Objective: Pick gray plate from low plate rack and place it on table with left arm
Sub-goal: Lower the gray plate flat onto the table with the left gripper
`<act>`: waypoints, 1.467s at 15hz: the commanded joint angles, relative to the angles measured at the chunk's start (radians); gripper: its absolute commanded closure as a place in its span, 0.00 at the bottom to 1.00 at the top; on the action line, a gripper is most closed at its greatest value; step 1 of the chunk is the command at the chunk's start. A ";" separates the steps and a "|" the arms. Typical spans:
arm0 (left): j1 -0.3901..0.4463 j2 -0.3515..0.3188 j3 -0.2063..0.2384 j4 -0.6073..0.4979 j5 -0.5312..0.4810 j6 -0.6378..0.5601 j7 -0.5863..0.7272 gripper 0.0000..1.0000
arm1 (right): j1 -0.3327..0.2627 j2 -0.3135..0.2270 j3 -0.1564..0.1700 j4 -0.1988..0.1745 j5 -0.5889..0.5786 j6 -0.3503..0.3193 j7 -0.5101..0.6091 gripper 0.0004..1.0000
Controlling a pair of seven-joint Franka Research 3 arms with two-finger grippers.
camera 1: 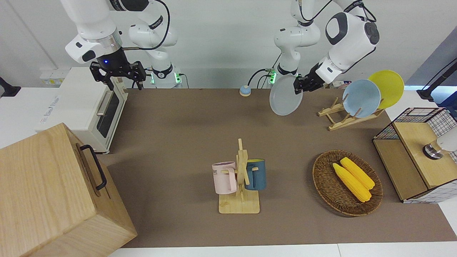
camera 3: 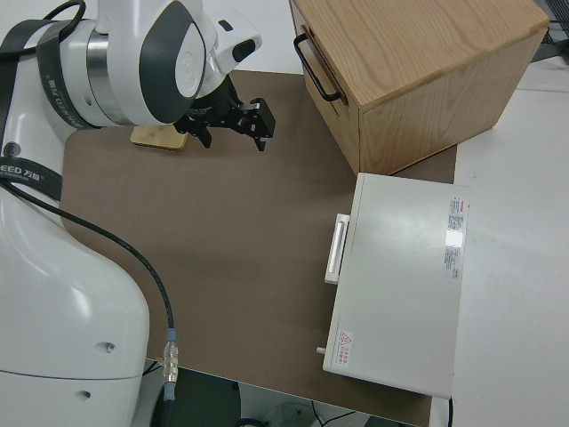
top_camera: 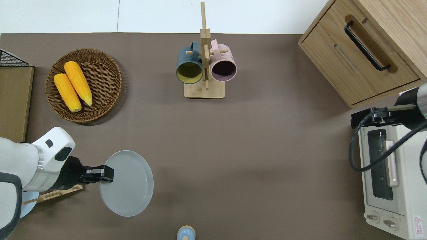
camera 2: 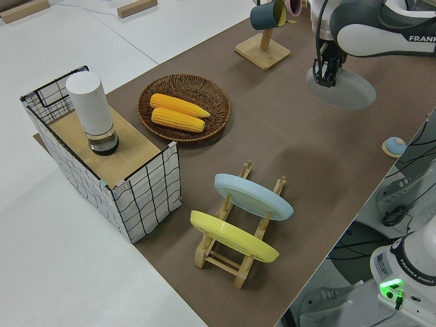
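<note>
Gray plate (top_camera: 128, 186) airborne over table (top_camera: 233, 150) | left tool (top_camera: 106, 173) clamps rim | right tool: parked, prob. open

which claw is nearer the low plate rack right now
Left. The left claw, shut on the gray plate, is over the table beside the low plate rack. The right arm is parked.

Pale gray plate (top_camera: 128, 185), light-blue plate (camera 1: 361, 98), yellow plate (camera 1: 387, 87), matte brown tabletop (top_camera: 253, 150), black left end effector (top_camera: 108, 174)
</note>
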 commanded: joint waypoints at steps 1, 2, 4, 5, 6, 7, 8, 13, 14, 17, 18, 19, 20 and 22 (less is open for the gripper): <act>0.016 -0.018 0.025 -0.110 -0.086 0.080 0.141 1.00 | 0.007 0.000 -0.006 0.006 0.003 -0.001 0.004 0.02; 0.031 -0.013 0.033 -0.129 -0.111 0.090 0.185 1.00 | 0.007 0.000 -0.006 0.006 0.003 -0.001 0.004 0.02; 0.065 -0.002 0.034 -0.167 -0.149 0.096 0.270 1.00 | 0.007 0.000 -0.006 0.006 0.003 -0.001 0.004 0.02; 0.098 0.001 0.036 -0.184 -0.180 0.096 0.330 1.00 | 0.007 0.000 -0.006 0.006 0.003 -0.001 0.004 0.02; 0.131 0.011 0.036 -0.196 -0.214 0.096 0.397 1.00 | 0.007 0.000 -0.006 0.006 0.003 -0.001 0.004 0.02; 0.158 0.030 0.037 -0.204 -0.234 0.094 0.458 1.00 | 0.007 0.000 -0.006 0.006 0.003 -0.001 0.004 0.02; 0.186 0.049 0.039 -0.210 -0.238 0.094 0.514 1.00 | 0.007 0.000 -0.006 0.006 0.003 -0.001 0.004 0.02; 0.222 0.090 0.041 -0.244 -0.269 0.149 0.637 1.00 | 0.007 0.000 -0.006 0.006 0.003 -0.002 0.004 0.02; 0.211 0.087 0.039 -0.259 -0.269 0.175 0.637 1.00 | 0.007 0.000 -0.006 0.006 0.003 -0.001 0.004 0.02; 0.200 0.082 0.013 -0.282 -0.269 0.211 0.637 1.00 | 0.007 0.000 -0.006 0.006 0.003 -0.001 0.004 0.02; 0.198 0.082 0.011 -0.285 -0.269 0.222 0.637 1.00 | 0.007 0.002 -0.006 0.006 0.003 -0.001 0.004 0.02; 0.197 0.083 0.010 -0.289 -0.269 0.229 0.637 1.00 | 0.007 0.000 -0.006 0.006 0.003 -0.001 0.004 0.02; 0.182 0.082 0.007 -0.290 -0.269 0.237 0.637 1.00 | 0.007 0.000 -0.006 0.006 0.003 -0.001 0.004 0.02; 0.157 0.077 0.005 -0.290 -0.262 0.251 0.628 1.00 | 0.007 0.000 -0.006 0.006 0.003 -0.001 0.004 0.02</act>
